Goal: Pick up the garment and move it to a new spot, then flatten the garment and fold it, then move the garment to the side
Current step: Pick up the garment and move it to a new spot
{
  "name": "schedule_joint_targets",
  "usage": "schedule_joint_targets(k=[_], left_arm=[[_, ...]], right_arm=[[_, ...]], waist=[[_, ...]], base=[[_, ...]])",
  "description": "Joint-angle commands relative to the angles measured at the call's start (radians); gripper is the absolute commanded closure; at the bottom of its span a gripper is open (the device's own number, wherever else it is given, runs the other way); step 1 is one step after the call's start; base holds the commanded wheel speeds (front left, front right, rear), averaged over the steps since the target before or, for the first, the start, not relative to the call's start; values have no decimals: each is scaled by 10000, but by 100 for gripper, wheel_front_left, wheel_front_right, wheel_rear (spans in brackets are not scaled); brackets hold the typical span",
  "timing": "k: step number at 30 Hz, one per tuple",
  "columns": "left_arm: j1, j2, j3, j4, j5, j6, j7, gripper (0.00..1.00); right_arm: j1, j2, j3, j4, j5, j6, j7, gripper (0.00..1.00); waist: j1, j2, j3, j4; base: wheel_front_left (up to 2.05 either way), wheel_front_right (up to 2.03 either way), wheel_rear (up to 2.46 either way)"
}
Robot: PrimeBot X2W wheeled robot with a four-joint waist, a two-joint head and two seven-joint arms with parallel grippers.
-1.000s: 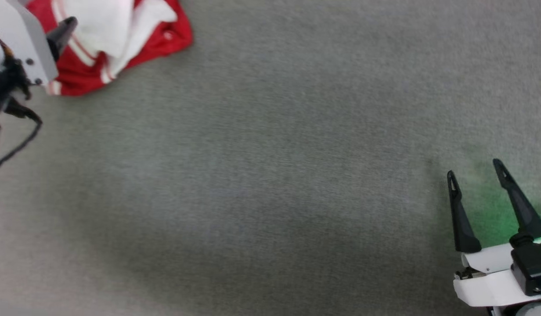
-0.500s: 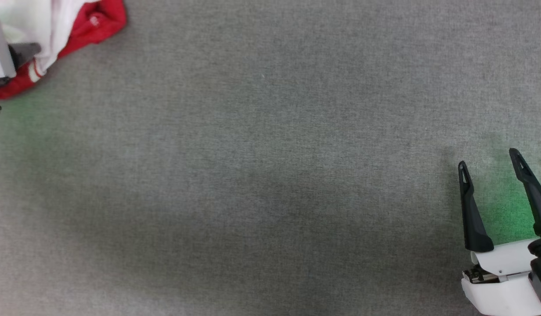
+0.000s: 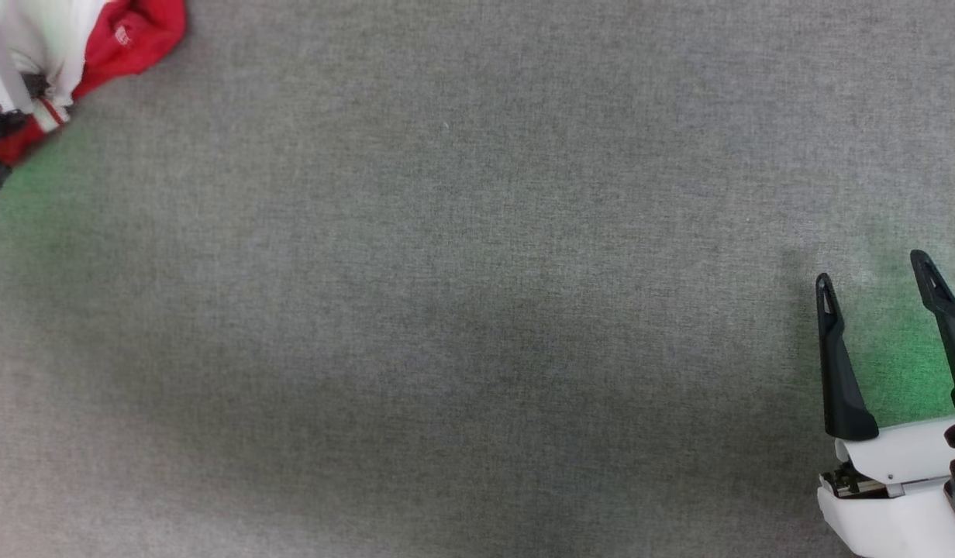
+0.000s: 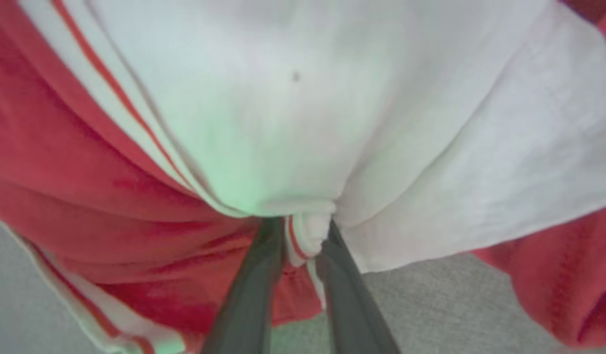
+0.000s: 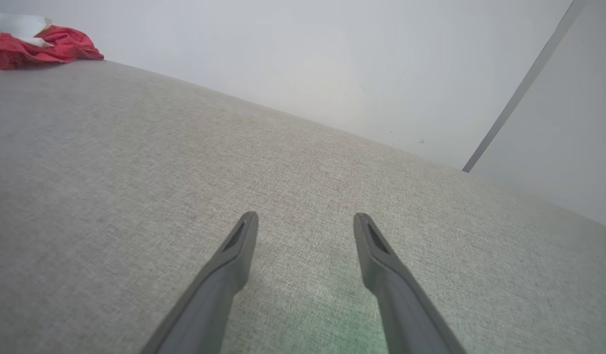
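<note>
Soft, light and floppy, the garment [image 3: 132,35] sits bunched at eleven o'clock on the grey surface [image 3: 477,310]; the left gripper [image 4: 300,231] pinches a fold of its striped trim, probably a fair hold. The right gripper [image 3: 873,271], at four o'clock, gapes empty

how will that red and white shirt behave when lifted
The red and white soft jersey T-shirt probably hangs floppy: it bunches in folds around the left tool. Likely light; the small pinched fold might slip.

Soft red-and-white jersey cloth garment [image 3: 136,35], upper left; rough matt grey woven-cloth worktop [image 3: 446,310]; right claw [image 3: 871,267] of matt dark plastic.
</note>
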Motion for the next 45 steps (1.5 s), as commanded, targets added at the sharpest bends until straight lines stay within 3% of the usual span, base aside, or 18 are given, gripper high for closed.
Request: schedule_joint_targets(k=[1,13,21,32,45], left_arm=[[360,-355,-70,178,-99,-34,-51,100],[-687,140,-348,-157,559,93,-1603,100],[-1100,57,-658,-236,840,-69,-1944,100],[-626,-751,-1127,-131,823,-449,-2135,100],[1432,-1654,-1225,-1312,8,-608,-2218,100]], right_arm=[[-77,46,-6,58,74,1,-32,0],[-251,355,288,1342,290,1,-447,0],[-287,524,447,2347,483,1,-676,0],[-22,598,105,3270,782,1,-822,0],[631,596,-1581,3495,298,1,-838,0]], waist=[[0,0,-174,35],[0,0,-2212,113],[0,0,-3605,149],[0,0,-5400,56],[0,0,-6081,-1302]], base=[[0,0,0],[0,0,0],[0,0,0],[0,0,0],[0,0,0]])
